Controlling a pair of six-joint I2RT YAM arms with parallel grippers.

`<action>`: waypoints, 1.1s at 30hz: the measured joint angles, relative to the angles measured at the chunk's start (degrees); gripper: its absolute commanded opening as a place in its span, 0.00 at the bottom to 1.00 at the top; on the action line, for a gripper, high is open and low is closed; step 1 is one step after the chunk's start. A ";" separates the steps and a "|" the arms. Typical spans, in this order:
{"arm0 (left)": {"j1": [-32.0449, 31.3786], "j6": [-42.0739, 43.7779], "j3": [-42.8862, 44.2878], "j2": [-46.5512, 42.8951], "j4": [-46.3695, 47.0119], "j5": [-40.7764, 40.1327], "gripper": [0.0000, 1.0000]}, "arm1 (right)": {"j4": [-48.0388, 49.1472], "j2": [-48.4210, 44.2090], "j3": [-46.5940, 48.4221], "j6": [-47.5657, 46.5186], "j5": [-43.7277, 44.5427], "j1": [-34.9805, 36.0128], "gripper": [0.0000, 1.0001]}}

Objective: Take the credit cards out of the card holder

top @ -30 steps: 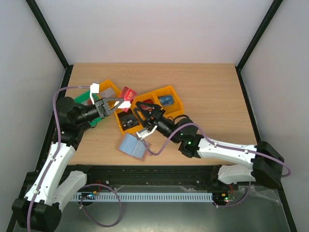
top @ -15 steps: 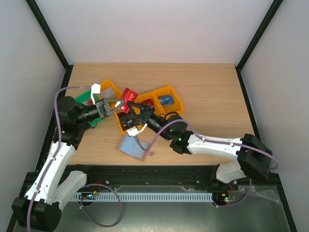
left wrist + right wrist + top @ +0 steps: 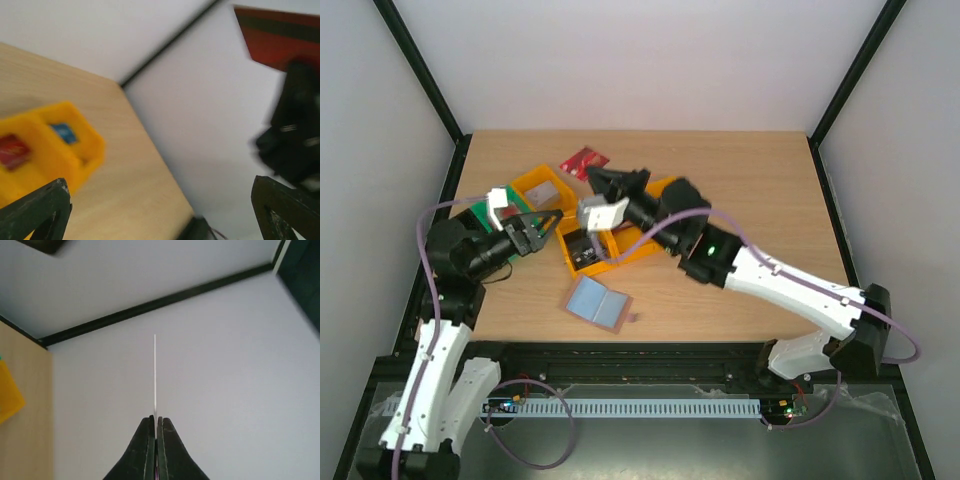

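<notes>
The right gripper (image 3: 599,175) is clamped on a red card (image 3: 584,161), held above the table's (image 3: 750,180) far side. The left gripper (image 3: 544,232) gapes wide, holding nothing. The card holder (image 3: 595,303) lies unfolded, blue lining up, just in front of the orange bins (image 3: 612,262).

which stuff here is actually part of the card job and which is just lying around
Part of the job:
- card holder, lying open on the table
- red card, pinched in the right gripper
- left gripper, open and empty

Just lying about:
- orange bins with small items inside
- green item under the left arm
</notes>
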 measured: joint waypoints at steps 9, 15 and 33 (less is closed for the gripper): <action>12.24 4.04 -12.63 -13.25 -10.71 -27.63 0.99 | -43.87 13.99 25.49 25.97 -2.03 -10.64 0.01; 15.65 4.98 -19.21 -16.65 -11.34 -34.58 1.00 | -56.61 30.93 31.91 29.73 -3.21 -14.27 0.02; 18.01 7.93 -25.55 -21.94 -7.89 -40.61 0.99 | -55.49 43.04 34.73 26.08 4.98 -17.55 0.01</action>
